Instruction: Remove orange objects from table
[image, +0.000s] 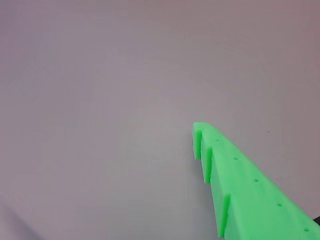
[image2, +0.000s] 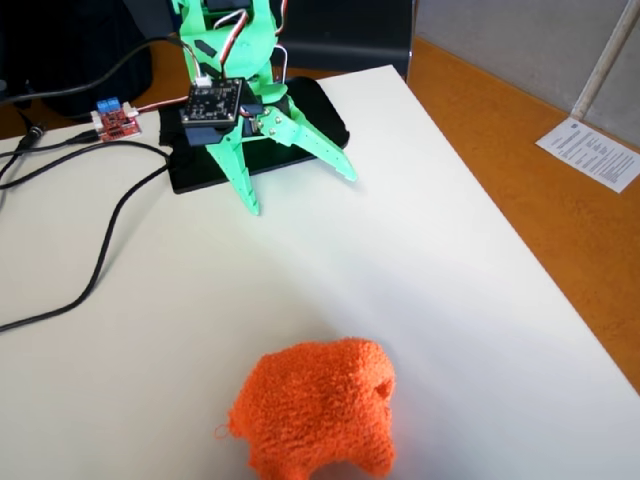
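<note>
Gripper: we see the green gripper (image2: 303, 190) hanging over the far end of the table, its two fingers spread wide apart and holding nothing; in the wrist view only one toothed finger (image: 235, 175) shows, over bare tabletop.
Base: just behind the gripper lies a black base plate (image2: 325, 110), with a small red circuit board (image2: 117, 122) and black cables (image2: 100, 250) to the left in the fixed view.
Table: the white table (image2: 450, 270) is bare between the gripper and the toy.
Orange object: the orange plush (image2: 318, 408) sits near the front edge in the fixed view, well apart from the gripper and absent from the wrist view.
Handling: we judge it light, soft and compressible; the fuzzy knit should resist slipping, and nothing about it looks fragile.
Hold: we would close the fingers across the middle of its body, where it is thickest, rather than on a stubby leg, pressing well in, since the stuffing yields.
Caution: a shallow pinch may catch only loose yarn.
</note>
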